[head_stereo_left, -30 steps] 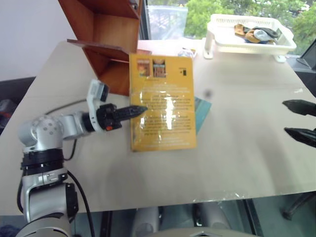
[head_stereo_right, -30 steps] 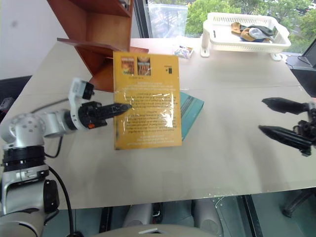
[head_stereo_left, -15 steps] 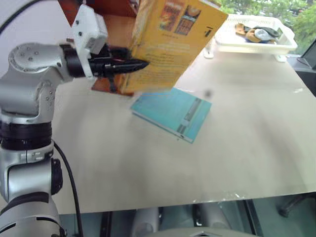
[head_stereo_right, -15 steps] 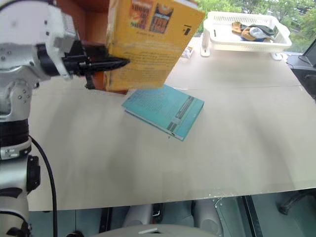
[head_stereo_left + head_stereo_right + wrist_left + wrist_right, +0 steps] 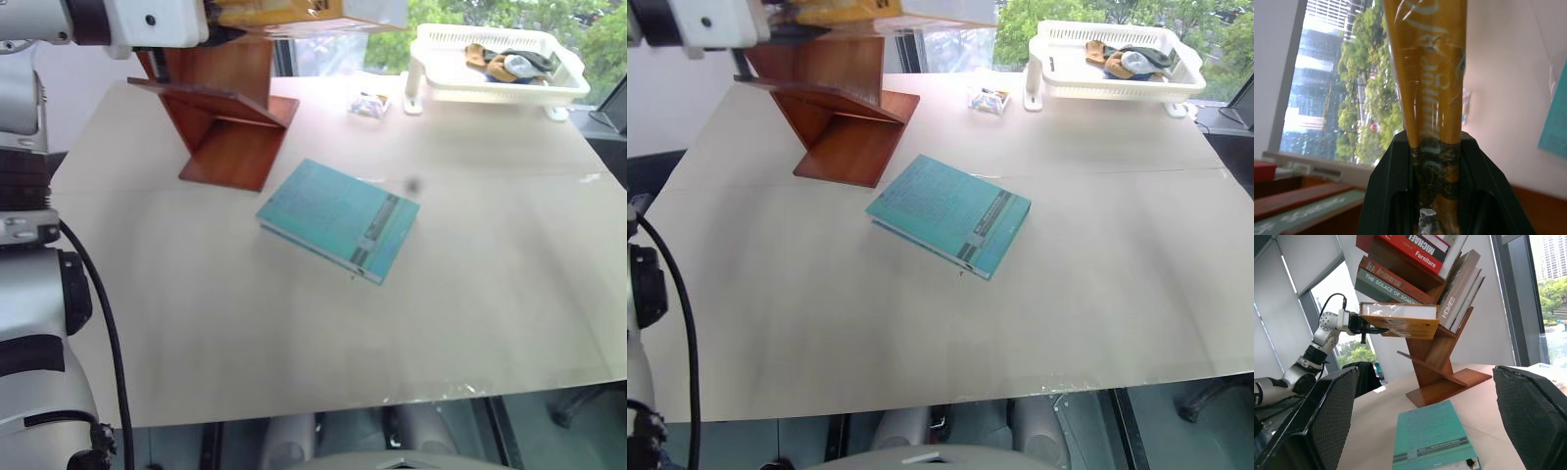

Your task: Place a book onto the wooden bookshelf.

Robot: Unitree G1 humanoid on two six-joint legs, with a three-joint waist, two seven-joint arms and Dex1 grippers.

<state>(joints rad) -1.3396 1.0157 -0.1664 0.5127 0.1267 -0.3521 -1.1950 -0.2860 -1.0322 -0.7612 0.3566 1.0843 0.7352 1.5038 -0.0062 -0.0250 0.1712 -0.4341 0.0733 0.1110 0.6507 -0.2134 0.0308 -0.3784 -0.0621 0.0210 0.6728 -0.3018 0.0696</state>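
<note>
The orange-yellow book (image 5: 1405, 317) hangs flat and level high above the table. My left gripper (image 5: 1375, 330) is shut on one edge of it. In the left wrist view the black fingers (image 5: 1393, 161) clamp the glossy book (image 5: 1425, 63). The book's far end reaches the wooden bookshelf (image 5: 1436, 366), beside the books that lean there; I cannot tell whether they touch. In the head views the book (image 5: 294, 12) is cut by the top edge above the bookshelf (image 5: 230, 113). My right gripper (image 5: 1425, 374) is open and empty, facing the shelf from across the table.
A teal book (image 5: 338, 217) lies flat in the middle of the table. A white basket tray (image 5: 495, 69) with small items stands at the far right. A small wrapped item (image 5: 370, 103) lies near it. Several books fill the shelf's upper boards (image 5: 1415, 254).
My left arm has lifted the orange-yellow book off the teal book and rolled it flat up by the shelf. My right gripper has left the head views.
</note>
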